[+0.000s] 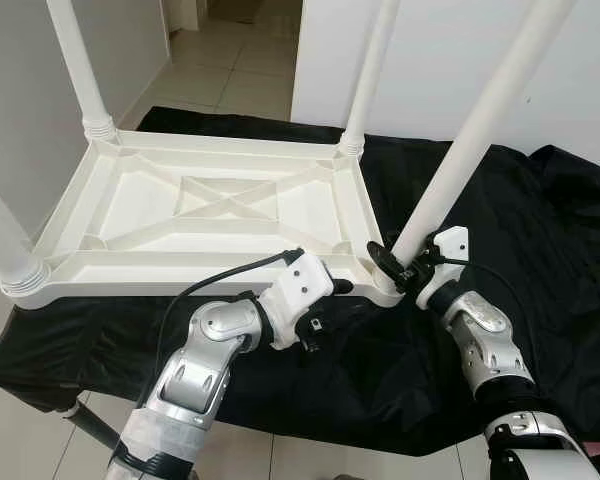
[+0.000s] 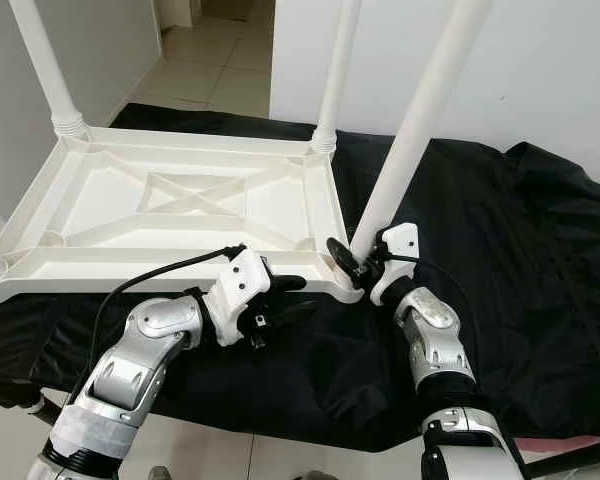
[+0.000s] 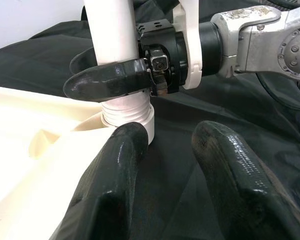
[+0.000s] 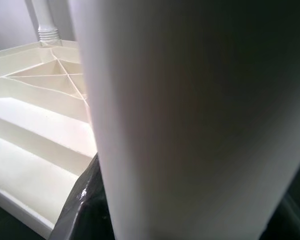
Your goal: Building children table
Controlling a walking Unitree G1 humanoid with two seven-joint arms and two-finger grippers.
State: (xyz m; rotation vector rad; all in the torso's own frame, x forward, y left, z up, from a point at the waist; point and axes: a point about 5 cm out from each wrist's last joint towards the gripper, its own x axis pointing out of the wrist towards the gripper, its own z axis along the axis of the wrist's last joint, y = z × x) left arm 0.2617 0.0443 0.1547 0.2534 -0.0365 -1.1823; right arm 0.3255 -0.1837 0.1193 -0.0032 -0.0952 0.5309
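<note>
The white tabletop [image 1: 210, 205] lies upside down on a black cloth [image 1: 540, 230] at centre frame, so its corner sockets face up for the legs. The right end effector [image 1: 392, 262] is clamped around the base of the fourth leg [image 1: 480, 130], which leans toward the upper right, apparently to seat it in the near-right corner. The left end effector [image 3: 177, 165], fingers apart and empty, sits just beside that corner, probably to brace it.

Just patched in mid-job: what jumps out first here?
The upturned white tabletop lies on a black cloth, three legs already standing in its corners. At the near right corner, the right tool is shut on the fourth leg, which leans at its socket. The left tool hovers open at the tabletop's near edge beside that corner.
</note>
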